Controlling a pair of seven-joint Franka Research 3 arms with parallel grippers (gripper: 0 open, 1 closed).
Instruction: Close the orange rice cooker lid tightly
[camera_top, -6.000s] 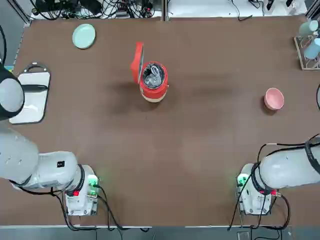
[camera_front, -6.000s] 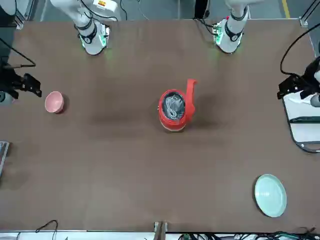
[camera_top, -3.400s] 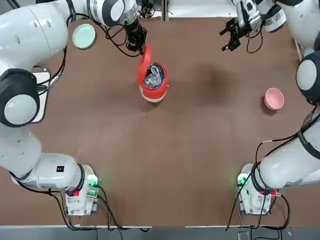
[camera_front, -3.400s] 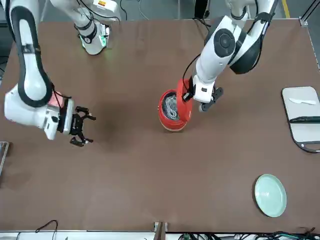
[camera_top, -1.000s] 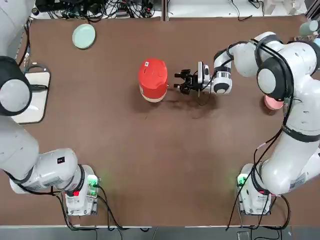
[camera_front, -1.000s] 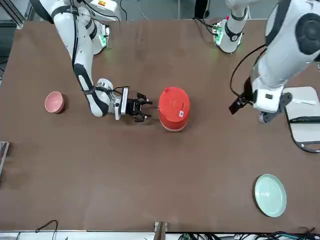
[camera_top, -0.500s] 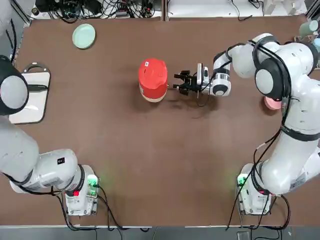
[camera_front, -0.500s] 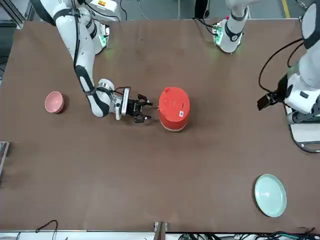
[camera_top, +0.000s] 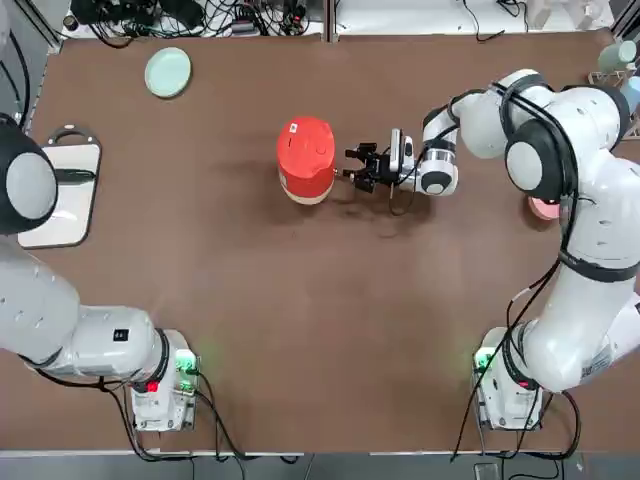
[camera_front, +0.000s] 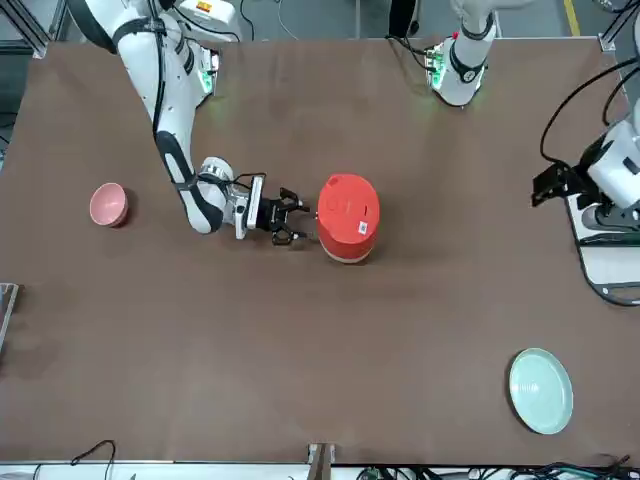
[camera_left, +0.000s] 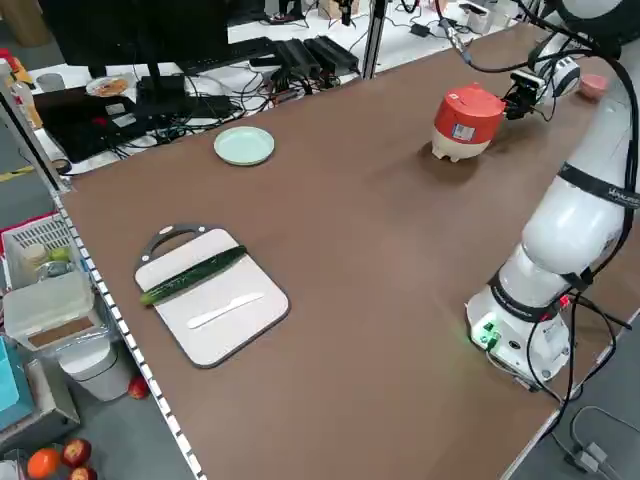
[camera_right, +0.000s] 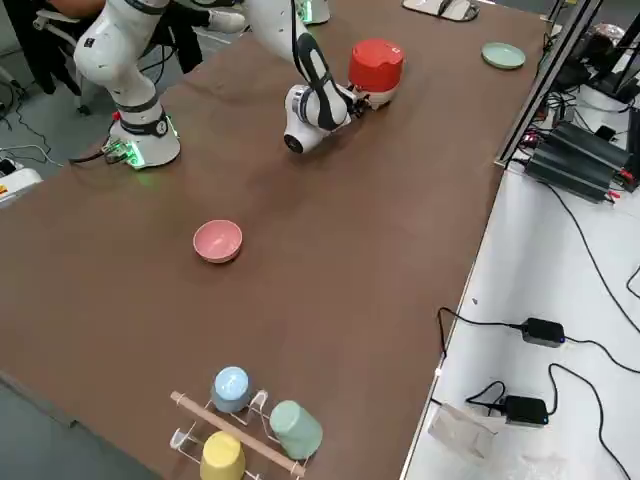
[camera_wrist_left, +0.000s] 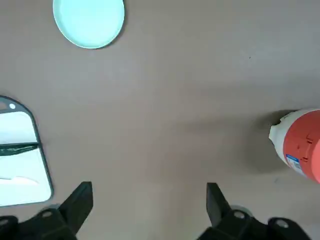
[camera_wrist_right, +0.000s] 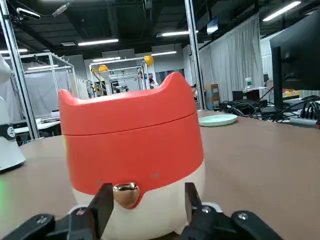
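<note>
The orange rice cooker (camera_top: 306, 160) stands near the middle of the tabletop (camera_top: 320, 330), a little toward the far edge, and the lid (camera_front: 348, 204) already lies down over it, so what seems left is the tightening: the latch at its front, a small brassy button (camera_wrist_right: 126, 194) seen from the right wrist, looks like the thing to be pressed home. The right gripper (camera_top: 360, 166) lies low and level just beside the cooker's right flank, its jaws apart and pointing straight at the body; from the wrist the two fingers (camera_wrist_right: 104, 206) sit either side of that button, very close to the cream base but I cannot tell whether they touch it. They have closed partway. To my eye the next move calls for a short, square push or squeeze at the latch, gentle enough not to shove the light cooker sideways across the tabletop. The left gripper (camera_front: 560, 184) hangs far off at the left side, above the cutting board (camera_top: 62, 193), its jaws wide apart and empty.
</note>
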